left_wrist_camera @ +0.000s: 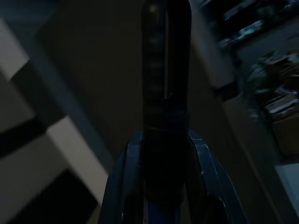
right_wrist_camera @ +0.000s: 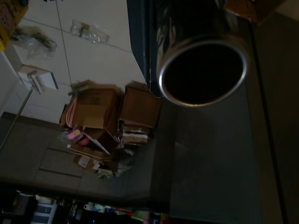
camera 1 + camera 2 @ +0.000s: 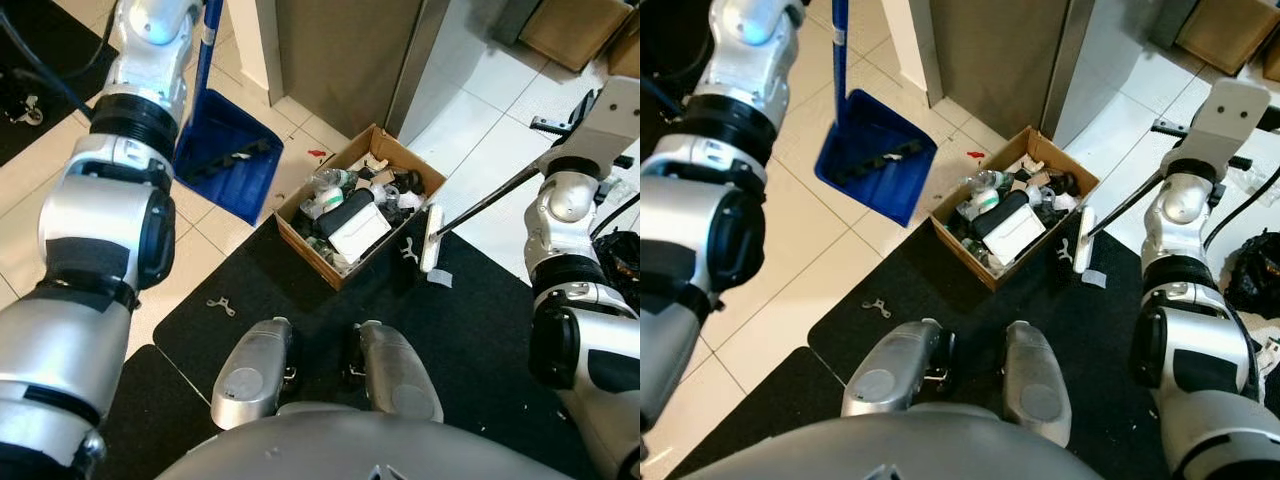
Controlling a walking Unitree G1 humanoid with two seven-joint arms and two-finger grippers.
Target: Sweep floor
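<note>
Broom head [image 3: 432, 238] rests on black mat [image 3: 480, 330] beside trash-filled cardboard box [image 3: 358, 205]; dustpan [image 3: 226, 152] hangs off tile on my left. Can't tell finger state on either side. I judge risks: broom knocking box, scattering trash; dustpan too far for debris [image 3: 221, 306].

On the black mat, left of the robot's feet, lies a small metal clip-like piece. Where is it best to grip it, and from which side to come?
Probably from straight above: the small metal piece lies flat on the black mat, so nothing offers a side grip. Pinch across its narrow middle.

Glossy blue plastic dustpan [image 3: 228, 152], cardboard box [image 3: 296, 222]
</note>
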